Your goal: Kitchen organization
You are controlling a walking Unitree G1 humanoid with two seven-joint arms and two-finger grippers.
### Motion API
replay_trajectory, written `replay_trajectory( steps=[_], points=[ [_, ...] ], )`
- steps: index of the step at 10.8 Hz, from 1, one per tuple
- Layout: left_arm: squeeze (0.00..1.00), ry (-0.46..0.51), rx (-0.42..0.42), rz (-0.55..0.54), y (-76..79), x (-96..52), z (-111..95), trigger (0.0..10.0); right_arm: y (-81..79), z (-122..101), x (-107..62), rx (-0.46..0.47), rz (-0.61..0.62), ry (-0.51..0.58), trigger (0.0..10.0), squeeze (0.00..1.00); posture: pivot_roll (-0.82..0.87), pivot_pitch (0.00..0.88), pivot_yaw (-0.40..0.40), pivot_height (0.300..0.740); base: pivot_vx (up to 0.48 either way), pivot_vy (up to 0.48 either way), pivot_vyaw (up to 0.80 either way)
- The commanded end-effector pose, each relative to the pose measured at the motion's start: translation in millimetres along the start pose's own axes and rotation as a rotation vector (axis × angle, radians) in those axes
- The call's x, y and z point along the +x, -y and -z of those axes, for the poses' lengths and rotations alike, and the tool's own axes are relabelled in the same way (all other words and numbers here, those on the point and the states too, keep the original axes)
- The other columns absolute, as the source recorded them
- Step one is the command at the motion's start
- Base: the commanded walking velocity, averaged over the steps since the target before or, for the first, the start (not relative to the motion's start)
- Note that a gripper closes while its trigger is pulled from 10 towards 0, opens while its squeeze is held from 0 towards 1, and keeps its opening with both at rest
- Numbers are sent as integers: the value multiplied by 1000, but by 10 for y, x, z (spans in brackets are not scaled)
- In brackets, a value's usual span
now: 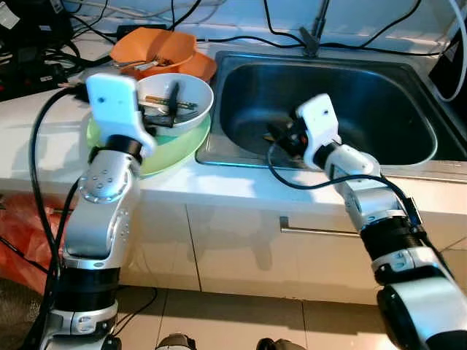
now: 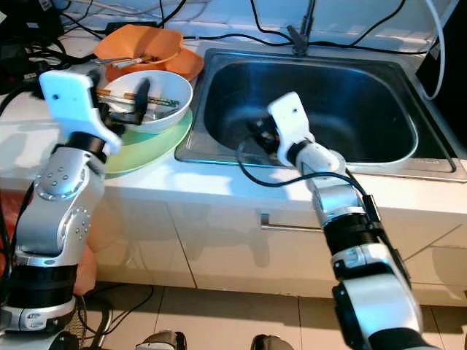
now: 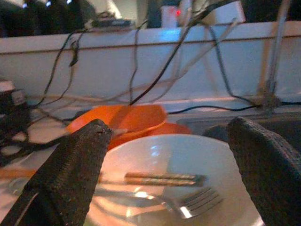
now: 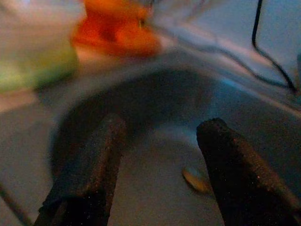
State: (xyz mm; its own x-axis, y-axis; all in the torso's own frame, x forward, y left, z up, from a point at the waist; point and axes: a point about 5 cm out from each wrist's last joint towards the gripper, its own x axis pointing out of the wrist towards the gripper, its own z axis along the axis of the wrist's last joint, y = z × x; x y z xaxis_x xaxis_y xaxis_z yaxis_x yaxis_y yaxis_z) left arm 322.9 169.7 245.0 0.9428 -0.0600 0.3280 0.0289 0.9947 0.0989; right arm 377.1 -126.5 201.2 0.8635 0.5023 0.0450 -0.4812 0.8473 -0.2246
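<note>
Beside the sink (image 1: 408,157), on the white surface (image 1: 241,182), a white bowl (image 1: 195,98) holding a fork (image 3: 195,201) and chopsticks (image 3: 162,178) sits on a green plate (image 1: 175,153), with orange bowls (image 1: 157,45) behind. The left pincer (image 3: 169,155) hangs released just before the white bowl. The right pincer (image 4: 157,141), also released, is held above the basin, with a small pale scrap (image 4: 196,179) below. Dishes look gathered already; clearing the sink seems to remain.

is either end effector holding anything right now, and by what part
Nothing is held. The left end effector is open in front of the white bowl, and the right end effector is open above the sink.
</note>
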Motion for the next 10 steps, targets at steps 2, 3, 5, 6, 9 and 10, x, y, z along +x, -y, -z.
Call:
replay_trajectory(
  steps=[2, 3, 5, 6, 9, 10],
  points=[
    [925, 17, 54, -150, -226, 36, -38, 10000, 28, -103, -88, 139, 48, 97, 10000, 0, 130, 116, -10, 740, 0, 0, 0],
    [620, -4, 57, -241, -390, 37, -9, 10000, -11, -78, -159, 134, 42, 73, 10000, 0, 130, 116, -10, 740, 0, 0, 0],
    [0, -1, 72, -328, -544, 20, -26, 10000, -74, -113, -283, 286, -30, 143, 10000, 0, 132, 108, -9, 740, 0, 0, 0],
    [0, 4, 69, -353, -596, 4, -36, 10000, -105, -117, -315, 267, -40, 149, 10000, 0, 131, 107, -8, 740, 0, 0, 0],
    [0, 94, 82, -236, -394, -19, -156, 10000, -274, -248, -398, 199, -35, 204, 10000, 0, 127, 103, -13, 740, 0, 0, 0],
    [0, 108, 66, -181, -239, -51, -168, 10000, -332, -311, -395, 204, -22, 223, 10000, 0, 123, 98, -13, 740, 0, 0, -425]
  ],
)
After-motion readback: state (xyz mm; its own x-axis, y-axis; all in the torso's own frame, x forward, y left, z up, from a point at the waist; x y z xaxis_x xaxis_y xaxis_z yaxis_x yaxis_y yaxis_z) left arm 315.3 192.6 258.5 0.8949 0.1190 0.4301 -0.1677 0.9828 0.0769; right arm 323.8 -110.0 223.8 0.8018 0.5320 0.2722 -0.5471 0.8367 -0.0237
